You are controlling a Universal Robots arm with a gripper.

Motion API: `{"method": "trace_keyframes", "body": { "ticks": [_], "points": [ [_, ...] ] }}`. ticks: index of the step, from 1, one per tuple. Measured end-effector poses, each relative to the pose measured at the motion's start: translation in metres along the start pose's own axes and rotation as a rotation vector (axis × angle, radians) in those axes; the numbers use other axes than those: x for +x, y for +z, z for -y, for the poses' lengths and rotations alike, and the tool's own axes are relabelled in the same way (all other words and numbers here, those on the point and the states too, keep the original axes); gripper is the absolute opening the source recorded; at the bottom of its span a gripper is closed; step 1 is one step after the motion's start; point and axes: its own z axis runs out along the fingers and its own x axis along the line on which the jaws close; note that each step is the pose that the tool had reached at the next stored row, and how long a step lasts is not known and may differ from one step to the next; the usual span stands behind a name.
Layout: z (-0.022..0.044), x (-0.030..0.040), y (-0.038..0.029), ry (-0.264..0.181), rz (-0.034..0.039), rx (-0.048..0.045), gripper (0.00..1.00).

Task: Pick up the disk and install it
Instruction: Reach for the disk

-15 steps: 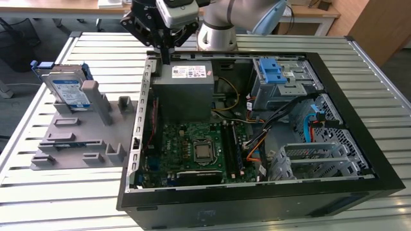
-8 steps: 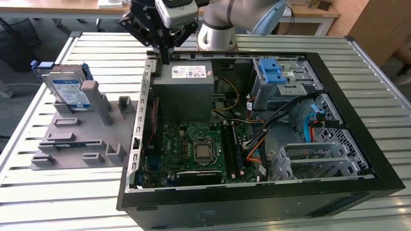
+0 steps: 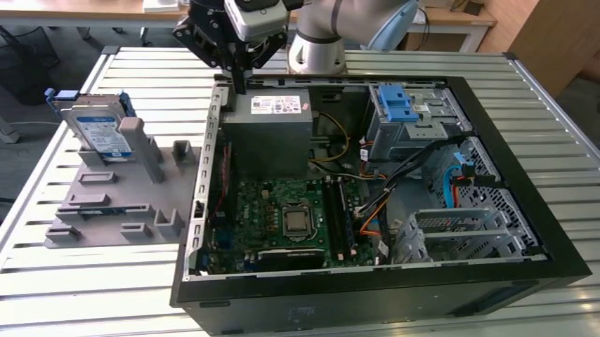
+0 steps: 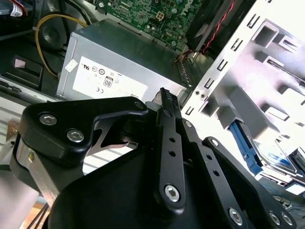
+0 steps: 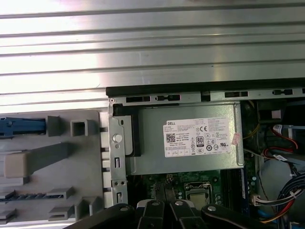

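Disk (image 3: pixel 98 130) in its blue plastic frame stands on edge in a slot of the grey holder (image 3: pixel 112 203), which lies on the slatted metal table (image 3: pixel 56 281) at the exterior view's left, just beside the open computer case (image 3: pixel 525 140). Its labelled face shows, and its upper part rises free above the holder.

It looks like a stiff metal block, fairly heavy for its size. Its flat faces are probably smooth enough to slip, and it is likely to suffer from a knock or a drop. The plastic frame may give a little under pressure. The best hold seems to be across the free upper part, squeezing the two broad faces or the frame's edges, well clear of the slot that grips its foot.

The gripper (image 3: pixel 240 83) hangs from the arm above the far rim of the case, over the grey power supply box (image 3: pixel 272 133), well apart from the disk. It points straight down. In the second wrist view the gripper (image 4: pixel 164 94) has its fingers (image 4: pixel 167 143) pressed together with nothing between them. The drive cage (image 3: pixel 412 116) with blue latches sits in the case's far corner.
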Motion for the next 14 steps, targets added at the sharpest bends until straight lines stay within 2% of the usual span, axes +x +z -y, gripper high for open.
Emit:
{"method": "trace_keyframes", "body": {
  "ticks": [14],
  "points": [
    [0.0003, 0.0038, 0.0001, 0.000, 0.0000, 0.0000, 0.11]
  ]
}}
